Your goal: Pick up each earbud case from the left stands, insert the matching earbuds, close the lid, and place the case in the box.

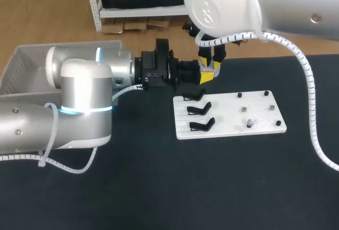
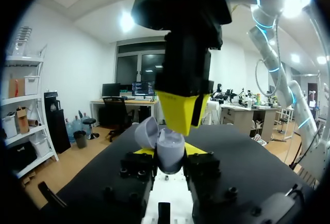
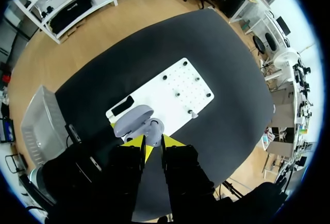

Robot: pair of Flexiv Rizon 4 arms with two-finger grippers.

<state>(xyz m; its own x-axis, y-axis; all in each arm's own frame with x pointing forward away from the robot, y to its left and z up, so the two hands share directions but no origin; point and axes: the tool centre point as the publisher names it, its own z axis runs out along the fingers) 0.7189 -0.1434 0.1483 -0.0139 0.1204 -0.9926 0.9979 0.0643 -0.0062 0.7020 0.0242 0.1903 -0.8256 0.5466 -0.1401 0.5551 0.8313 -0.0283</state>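
Observation:
A grey earbud case (image 2: 170, 152) with its lid (image 2: 146, 132) swung open is held above the table behind the white board (image 1: 233, 114). My left gripper (image 2: 170, 150) is shut on its body, one yellow tip on each side. My right gripper (image 2: 181, 126) comes straight down onto the open case and its tips touch the case's mouth. Whatever is between those tips is hidden. From the right wrist the case (image 3: 153, 129) and lid (image 3: 133, 121) show just ahead of my right gripper (image 3: 153, 144). One grey earbud (image 1: 249, 121) stands on a peg of the board.
Three black stands (image 1: 198, 111) line the board's left side, all without a case. Several dark pegs (image 1: 271, 106) dot its right half. A pale open box (image 1: 26, 65) sits at the table's far left, behind my left arm (image 1: 85, 97).

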